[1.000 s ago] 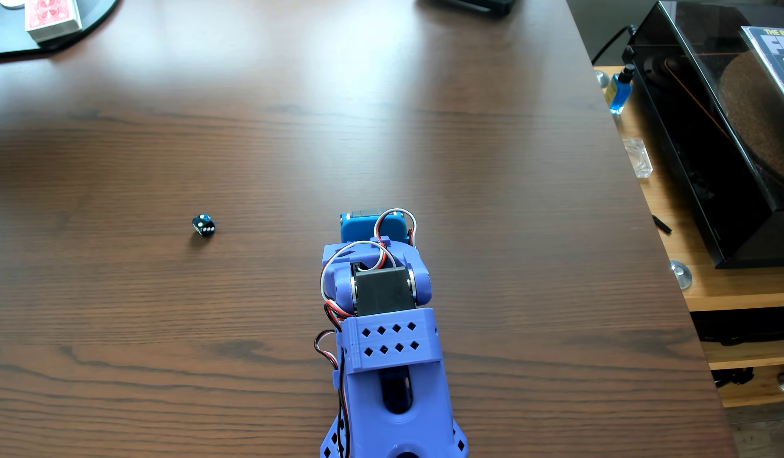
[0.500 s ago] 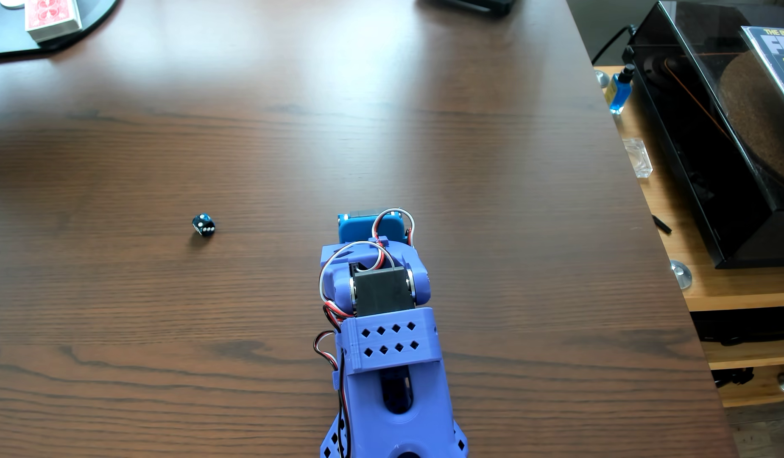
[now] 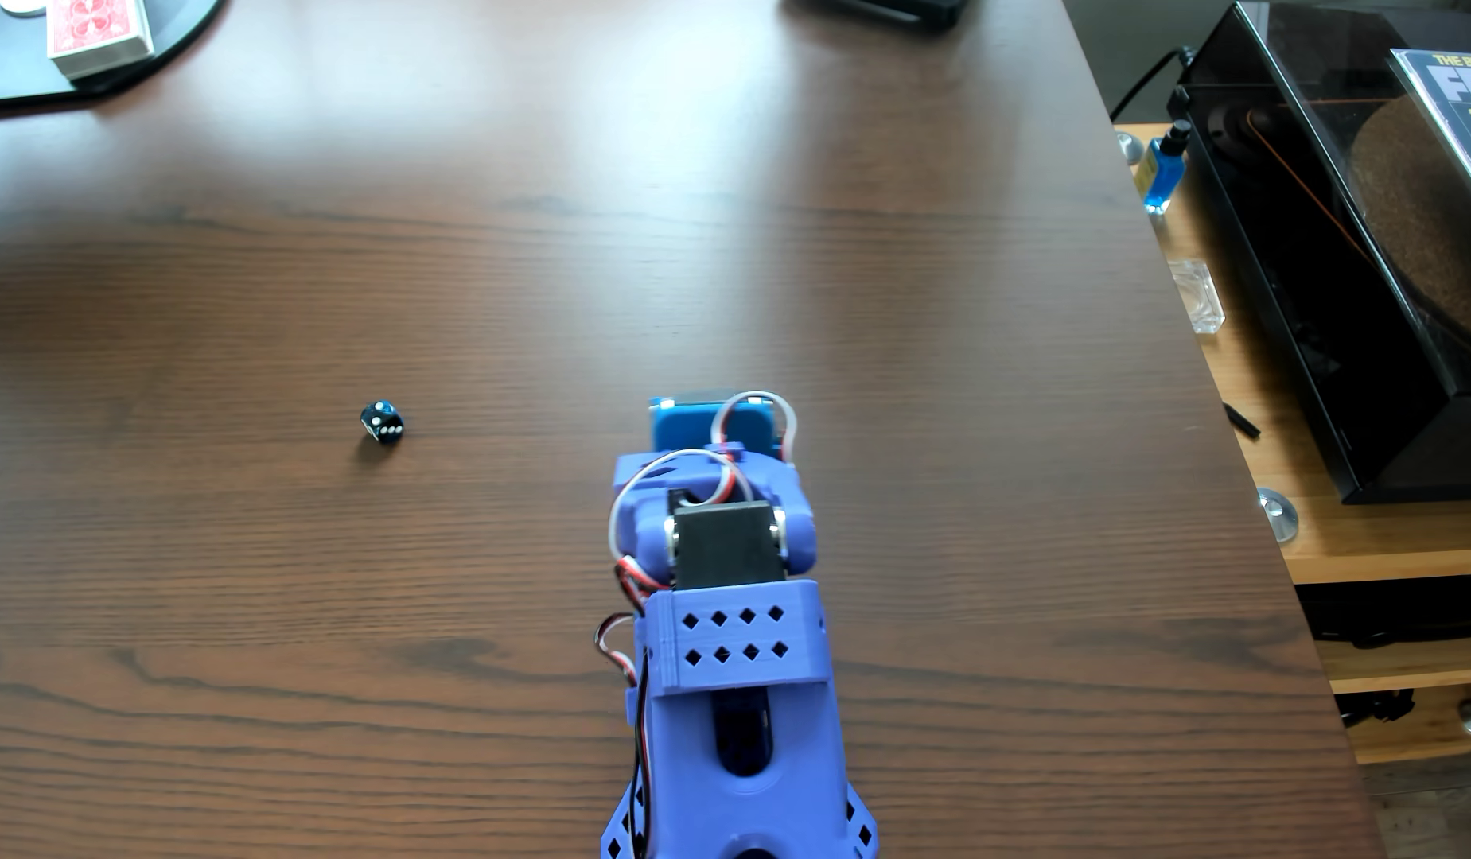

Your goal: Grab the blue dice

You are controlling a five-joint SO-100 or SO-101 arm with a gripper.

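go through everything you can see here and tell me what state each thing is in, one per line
blue dice: resting alone on the wooden table, a three-pip side face showing, untouched.
gripper: folded in above the arm, well right of the dice in this view; fingers hidden, open or shut not visible.
card box: closed, lying at the far left corner.
blue bottle: upright, capped, on the side shelf.
turntable: dust cover down.

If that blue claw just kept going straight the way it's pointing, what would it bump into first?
The gripper is folded up, its fingertips hidden, so its heading is uncertain. It seems aimed away from the camera, along bare table; that way looks free. The blue dice sits well off to the left, out of that line.
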